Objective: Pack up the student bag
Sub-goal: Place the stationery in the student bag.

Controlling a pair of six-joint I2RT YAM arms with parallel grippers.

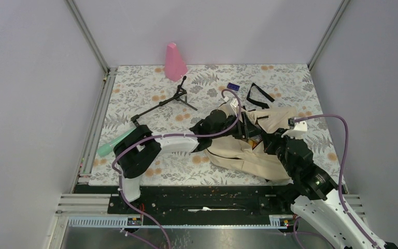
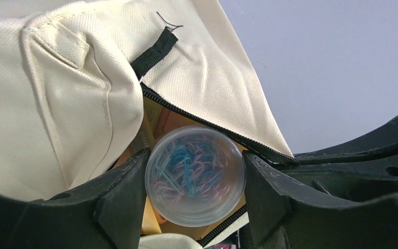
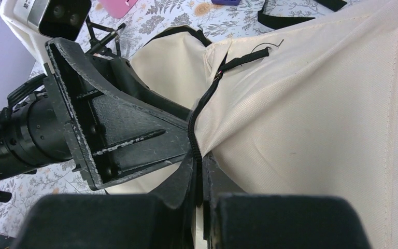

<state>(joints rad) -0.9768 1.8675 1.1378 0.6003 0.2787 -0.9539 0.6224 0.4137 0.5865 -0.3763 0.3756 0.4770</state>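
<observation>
The cream student bag (image 1: 249,155) lies at the table's right centre, its black zipper (image 2: 207,124) open. My left gripper (image 2: 194,181) is at the bag's mouth, shut on a clear round tub of coloured paper clips (image 2: 195,174), held over the opening with yellow items inside below it. My right gripper (image 3: 199,171) is shut on the bag's zipper edge (image 3: 194,129), pinching the fabric (image 3: 311,114) and holding the opening up. In the top view both grippers meet over the bag, the left (image 1: 241,127) and the right (image 1: 269,141).
A pink cone-shaped object (image 1: 175,61) stands at the back. A black folding stand (image 1: 168,99) lies left of centre, a green tube (image 1: 115,142) at the left edge, a small purple item (image 1: 232,86) and a black strap (image 1: 259,94) behind the bag.
</observation>
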